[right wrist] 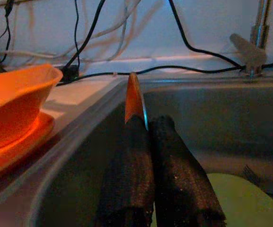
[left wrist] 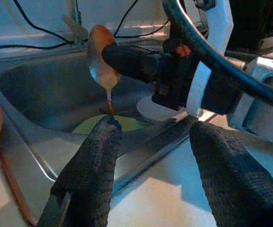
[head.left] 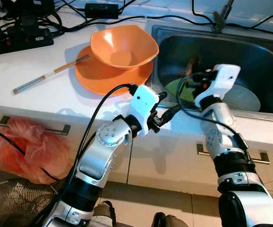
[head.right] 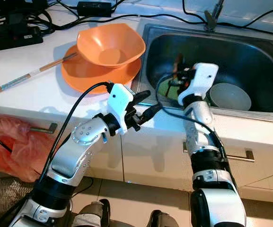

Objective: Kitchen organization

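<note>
— Where is the spoon (left wrist: 101, 56)?
— Right of centre, above the sink (head.left: 264, 52), clenched upright in the right claw (right wrist: 148, 126); the fingers hold its bowl.
— And the left claw (left wrist: 150, 156)?
— Released, fingers spread over the tabletop (head.left: 41, 101) edge beside the sink.
— What lies in the sink?
— A green plate (head.left: 186, 92) and a pale bowl (head.right: 231, 97), both partly hidden behind the right arm.
</note>
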`<state>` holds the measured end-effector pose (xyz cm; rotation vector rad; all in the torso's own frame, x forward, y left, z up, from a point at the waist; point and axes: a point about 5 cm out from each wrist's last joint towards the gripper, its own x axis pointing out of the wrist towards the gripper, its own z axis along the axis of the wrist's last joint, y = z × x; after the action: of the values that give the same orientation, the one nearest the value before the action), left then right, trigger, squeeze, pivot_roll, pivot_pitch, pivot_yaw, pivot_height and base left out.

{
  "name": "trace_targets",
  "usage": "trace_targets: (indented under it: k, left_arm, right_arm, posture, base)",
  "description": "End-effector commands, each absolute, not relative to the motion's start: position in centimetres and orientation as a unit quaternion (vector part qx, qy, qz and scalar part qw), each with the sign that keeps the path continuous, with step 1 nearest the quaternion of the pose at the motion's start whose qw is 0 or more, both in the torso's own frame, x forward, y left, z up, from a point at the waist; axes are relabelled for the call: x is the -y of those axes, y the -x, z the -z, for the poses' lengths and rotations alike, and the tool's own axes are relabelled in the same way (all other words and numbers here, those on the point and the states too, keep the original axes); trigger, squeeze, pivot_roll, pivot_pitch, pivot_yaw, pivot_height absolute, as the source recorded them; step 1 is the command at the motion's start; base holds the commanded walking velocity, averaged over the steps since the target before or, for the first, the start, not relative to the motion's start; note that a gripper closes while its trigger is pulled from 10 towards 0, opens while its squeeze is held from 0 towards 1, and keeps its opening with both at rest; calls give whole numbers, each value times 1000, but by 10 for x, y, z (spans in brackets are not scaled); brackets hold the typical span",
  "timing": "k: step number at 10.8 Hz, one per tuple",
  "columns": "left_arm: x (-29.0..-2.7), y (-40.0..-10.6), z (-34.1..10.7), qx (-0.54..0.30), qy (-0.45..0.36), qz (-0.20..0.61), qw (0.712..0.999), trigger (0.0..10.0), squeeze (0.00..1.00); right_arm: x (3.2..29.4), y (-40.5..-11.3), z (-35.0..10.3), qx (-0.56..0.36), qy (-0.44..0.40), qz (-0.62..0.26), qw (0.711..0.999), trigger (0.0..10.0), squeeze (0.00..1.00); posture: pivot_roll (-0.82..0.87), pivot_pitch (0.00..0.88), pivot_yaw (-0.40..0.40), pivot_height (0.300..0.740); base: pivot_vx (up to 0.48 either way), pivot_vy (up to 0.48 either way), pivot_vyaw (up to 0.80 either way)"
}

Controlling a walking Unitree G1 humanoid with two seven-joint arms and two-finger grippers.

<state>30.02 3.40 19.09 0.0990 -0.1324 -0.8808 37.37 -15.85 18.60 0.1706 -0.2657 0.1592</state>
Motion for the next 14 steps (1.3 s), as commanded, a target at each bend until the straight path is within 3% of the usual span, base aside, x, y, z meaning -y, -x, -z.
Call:
trace_targets:
  k: [1, 12, 13, 14]
  left_arm:
    - [-33, -297, -191, 62, -50, 428, 900, 10000, 0]
    - [-33, -297, -191, 62, -50, 428, 900, 10000, 0]
    - [-40, -300, -188, 55, -59, 415, 906, 10000, 0]
    - [-43, -301, -187, 51, -64, 409, 909, 10000, 0]
  right_arm:
    - [158, -372, -177, 118, -81, -83, 986, 10000, 0]
    - [158, -372, -177, 118, -81, -83, 986, 10000, 0]
    - [159, -373, -167, 90, -66, -79, 991, 10000, 1000]
    - [160, -373, -163, 80, -57, -76, 992, 10000, 910]
  posture:
    - [217, 169, -44, 740]
    - [217, 169, -44, 740]
    - [221, 165, -44, 740]
    - [221, 164, -44, 740]
  base:
    - [0, 0, 0]
    - [0, 0, 0]
    - [0, 0, 0]
    - [0, 0, 0]
